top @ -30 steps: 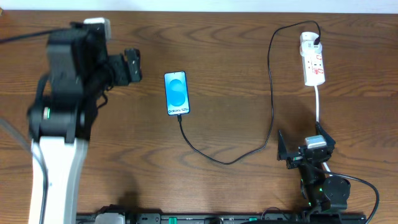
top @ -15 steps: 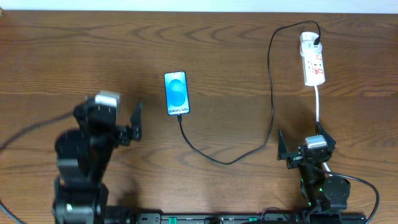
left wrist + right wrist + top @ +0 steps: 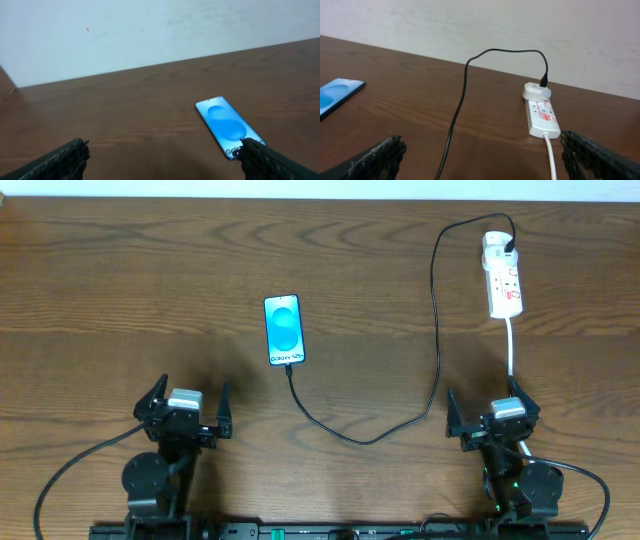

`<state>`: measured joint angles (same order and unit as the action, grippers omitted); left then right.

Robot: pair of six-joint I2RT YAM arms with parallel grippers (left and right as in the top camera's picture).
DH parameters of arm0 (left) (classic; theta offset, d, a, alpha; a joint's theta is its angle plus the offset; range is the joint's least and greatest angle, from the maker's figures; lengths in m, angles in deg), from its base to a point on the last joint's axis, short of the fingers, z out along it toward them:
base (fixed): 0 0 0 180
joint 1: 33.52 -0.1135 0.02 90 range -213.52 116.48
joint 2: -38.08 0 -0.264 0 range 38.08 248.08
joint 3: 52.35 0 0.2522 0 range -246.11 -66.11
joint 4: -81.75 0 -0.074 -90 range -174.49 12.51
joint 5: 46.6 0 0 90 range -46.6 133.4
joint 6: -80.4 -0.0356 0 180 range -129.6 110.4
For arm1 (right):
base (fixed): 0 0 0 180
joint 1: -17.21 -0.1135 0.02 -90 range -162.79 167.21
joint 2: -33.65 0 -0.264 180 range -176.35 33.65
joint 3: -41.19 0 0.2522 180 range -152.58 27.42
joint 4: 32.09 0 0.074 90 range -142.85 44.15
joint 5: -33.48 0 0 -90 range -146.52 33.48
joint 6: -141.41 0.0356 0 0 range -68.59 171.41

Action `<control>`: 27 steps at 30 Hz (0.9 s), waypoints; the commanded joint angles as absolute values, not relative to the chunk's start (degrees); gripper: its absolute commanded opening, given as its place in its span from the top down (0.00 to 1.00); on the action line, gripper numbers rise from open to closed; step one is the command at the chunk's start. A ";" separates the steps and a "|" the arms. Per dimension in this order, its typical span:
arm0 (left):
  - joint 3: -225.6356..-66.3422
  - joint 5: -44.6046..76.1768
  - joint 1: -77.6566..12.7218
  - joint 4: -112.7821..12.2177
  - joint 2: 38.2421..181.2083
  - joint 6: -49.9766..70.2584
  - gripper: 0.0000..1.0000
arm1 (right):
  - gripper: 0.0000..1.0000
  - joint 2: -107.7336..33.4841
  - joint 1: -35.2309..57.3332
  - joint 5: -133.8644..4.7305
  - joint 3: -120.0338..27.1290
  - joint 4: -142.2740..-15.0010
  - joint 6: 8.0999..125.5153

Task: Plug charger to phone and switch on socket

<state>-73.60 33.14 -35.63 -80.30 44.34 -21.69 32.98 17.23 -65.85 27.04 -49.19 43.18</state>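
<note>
The phone (image 3: 284,330) lies flat in the middle of the table with its blue screen up; it also shows in the left wrist view (image 3: 228,125) and at the left edge of the right wrist view (image 3: 337,95). The black charger cable (image 3: 433,310) runs from the phone's near end in a loop up to the white socket (image 3: 503,278) at the back right, also seen in the right wrist view (image 3: 541,114). My left gripper (image 3: 187,412) is open and empty near the front left. My right gripper (image 3: 492,418) is open and empty near the front right.
The socket's white cord (image 3: 512,350) runs toward the right gripper. A pale wall (image 3: 520,25) stands behind the table's far edge.
My left arm has drawn back from near the phone to the front left of the table and lowered. The right arm, phone, cable and socket have not moved.
</note>
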 commanded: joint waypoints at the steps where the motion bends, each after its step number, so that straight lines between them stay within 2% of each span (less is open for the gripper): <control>1: -71.02 35.65 -35.87 -80.76 40.67 -22.44 0.02 | 0.01 33.33 16.79 -65.65 27.11 -49.47 42.98; 27: -66.34 40.03 -35.87 -80.74 38.37 -22.46 0.02 | 0.01 33.33 16.79 -65.65 27.11 -49.49 42.98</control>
<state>-68.05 39.33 -35.67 -81.44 38.66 -21.69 32.98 17.23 -65.85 27.04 -49.19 43.18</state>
